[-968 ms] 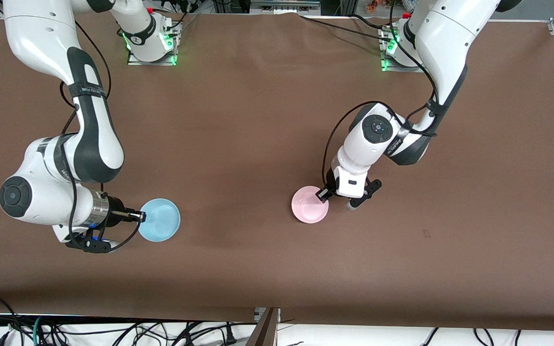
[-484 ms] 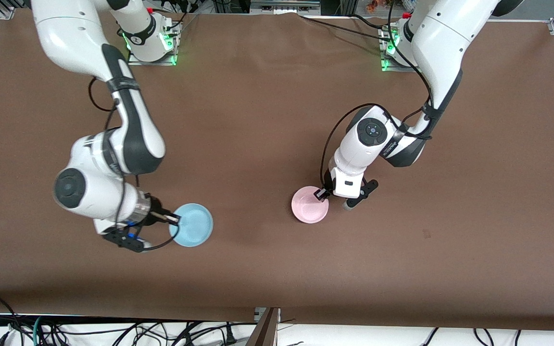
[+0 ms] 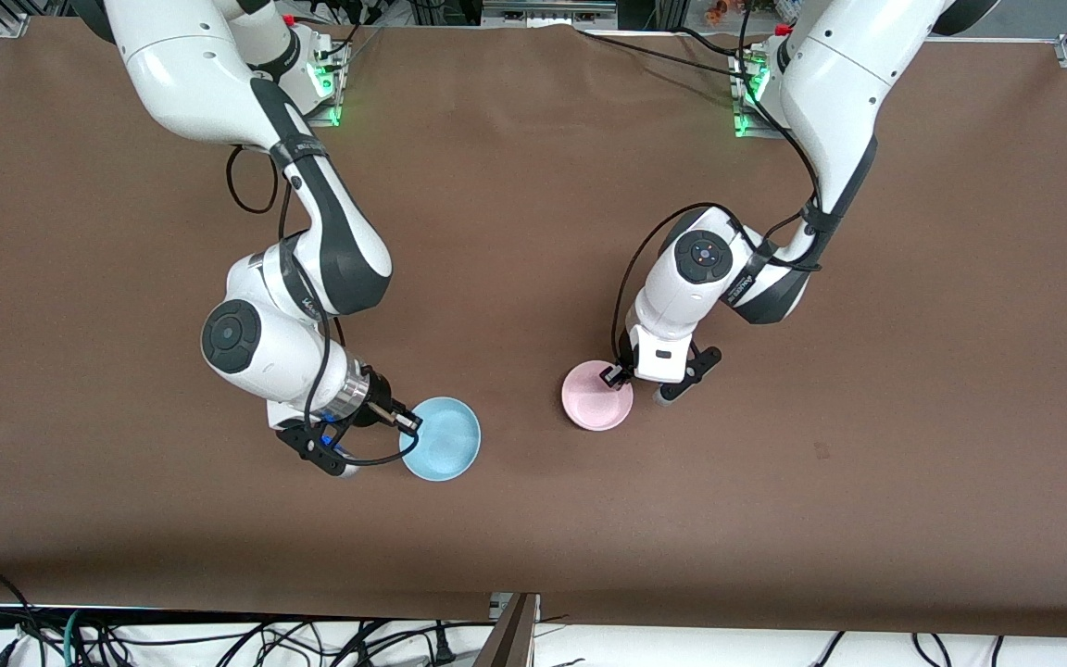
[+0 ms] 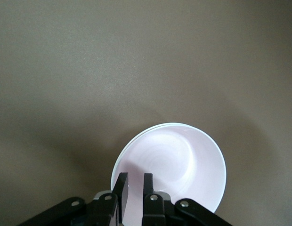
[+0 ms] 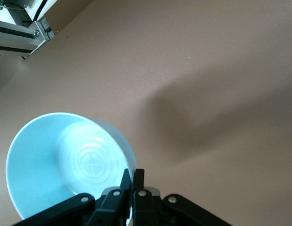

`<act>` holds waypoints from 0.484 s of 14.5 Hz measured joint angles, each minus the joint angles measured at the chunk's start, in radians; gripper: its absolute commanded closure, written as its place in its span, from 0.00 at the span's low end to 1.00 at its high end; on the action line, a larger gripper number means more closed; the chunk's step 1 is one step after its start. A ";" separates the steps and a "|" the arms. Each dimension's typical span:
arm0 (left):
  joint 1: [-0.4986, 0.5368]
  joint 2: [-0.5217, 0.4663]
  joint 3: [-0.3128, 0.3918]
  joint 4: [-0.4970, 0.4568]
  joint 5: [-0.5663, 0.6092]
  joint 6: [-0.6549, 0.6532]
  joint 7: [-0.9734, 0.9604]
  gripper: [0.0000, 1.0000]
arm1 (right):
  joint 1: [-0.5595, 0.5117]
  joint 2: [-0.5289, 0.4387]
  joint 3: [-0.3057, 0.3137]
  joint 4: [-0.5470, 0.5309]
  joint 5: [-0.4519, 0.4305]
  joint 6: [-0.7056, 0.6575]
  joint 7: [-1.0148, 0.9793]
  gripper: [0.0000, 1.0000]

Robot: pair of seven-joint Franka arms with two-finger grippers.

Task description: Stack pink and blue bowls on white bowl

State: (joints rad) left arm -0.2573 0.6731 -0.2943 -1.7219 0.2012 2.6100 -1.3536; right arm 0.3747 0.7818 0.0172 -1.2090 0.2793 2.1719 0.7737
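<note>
Glossy blue bowl [image 3: 442, 451], pink bowl [image 3: 596, 408]

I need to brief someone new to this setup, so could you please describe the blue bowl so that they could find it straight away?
On the brown table, follow the right arm down to the right gripper, which is shut on a rim. That rim belongs to the blue bowl, a small round shallow dish. Its sky-blue colour separates it from the pink bowl toward the left arm's end.

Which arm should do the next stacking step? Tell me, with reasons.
Right. The right gripper holds the blue bowl by its rim, ready to carry over. The left gripper sits at the pink bowl's rim.
</note>
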 measured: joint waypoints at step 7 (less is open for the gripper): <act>0.000 -0.017 0.012 0.104 0.000 -0.102 -0.007 0.80 | 0.007 0.000 0.007 0.004 0.001 0.007 0.029 1.00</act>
State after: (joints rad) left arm -0.2569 0.6562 -0.2822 -1.6184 0.2013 2.5082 -1.3606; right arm 0.3822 0.7821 0.0244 -1.2047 0.2801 2.1792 0.8027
